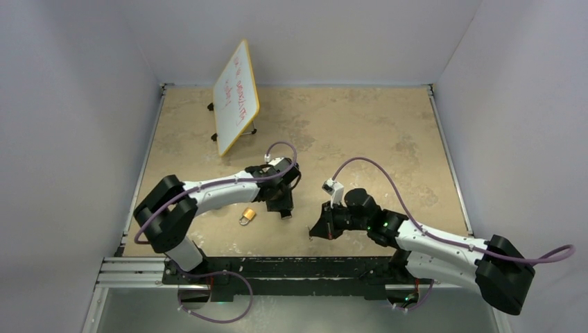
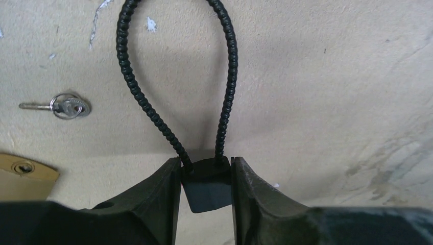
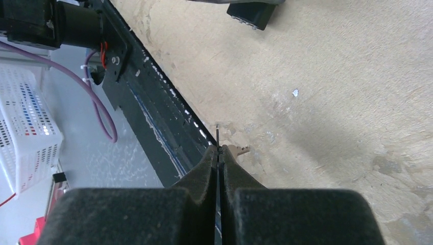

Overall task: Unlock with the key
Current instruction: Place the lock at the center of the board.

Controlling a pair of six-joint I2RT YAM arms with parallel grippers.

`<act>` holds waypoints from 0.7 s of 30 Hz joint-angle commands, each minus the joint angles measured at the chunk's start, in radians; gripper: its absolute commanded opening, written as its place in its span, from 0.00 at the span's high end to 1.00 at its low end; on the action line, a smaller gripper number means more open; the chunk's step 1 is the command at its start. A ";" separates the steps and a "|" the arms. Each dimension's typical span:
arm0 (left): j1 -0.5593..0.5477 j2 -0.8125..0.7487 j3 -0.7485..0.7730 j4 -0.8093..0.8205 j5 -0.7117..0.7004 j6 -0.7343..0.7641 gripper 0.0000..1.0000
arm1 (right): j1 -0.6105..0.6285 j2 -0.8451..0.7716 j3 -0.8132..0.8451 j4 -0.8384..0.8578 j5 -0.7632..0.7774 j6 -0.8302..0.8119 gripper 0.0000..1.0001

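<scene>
Black cable-loop lock [image 2: 207, 193] looks light, its body rigid and its cable floppy. My left claw [image 2: 207, 162] clamps the body half-closed; my right claw [image 3: 218, 150] pinches tight on what seems a thin metal key [image 3: 217, 137].

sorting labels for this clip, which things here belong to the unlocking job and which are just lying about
In the job: black cable lock gripped in the left tool; key pinched in the right tool.
Lying about: brass padlock, loose key on a ring, whiteboard.

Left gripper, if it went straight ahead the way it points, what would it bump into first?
Probably the bare table, just past the loop of the cable lock its fingers hold. The key and brass padlock lie off to the side.
</scene>
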 commanded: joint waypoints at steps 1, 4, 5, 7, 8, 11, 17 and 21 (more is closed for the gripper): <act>0.007 0.040 0.070 -0.005 -0.025 0.095 0.61 | -0.004 0.039 0.057 -0.034 -0.027 -0.034 1.00; 0.015 0.067 0.068 0.008 -0.015 0.123 0.48 | -0.004 0.071 0.068 -0.026 -0.031 -0.041 1.00; 0.021 0.069 0.063 0.014 -0.005 0.133 0.44 | -0.004 0.073 0.068 -0.019 -0.032 -0.043 1.00; 0.030 0.059 0.049 0.024 -0.002 0.145 0.33 | -0.005 0.069 0.062 0.005 -0.028 -0.038 1.00; 0.034 0.044 0.042 0.028 -0.004 0.148 0.27 | -0.004 0.067 0.058 0.018 -0.027 -0.036 1.00; 0.038 -0.052 0.005 0.074 -0.002 0.168 0.20 | -0.005 0.055 0.041 0.070 -0.024 -0.018 1.00; 0.037 -0.408 -0.195 0.350 0.101 0.243 0.22 | -0.006 0.041 -0.022 0.269 -0.054 0.046 1.00; 0.038 -0.580 -0.301 0.445 0.262 0.307 0.25 | -0.015 0.031 -0.065 0.457 -0.109 0.096 1.00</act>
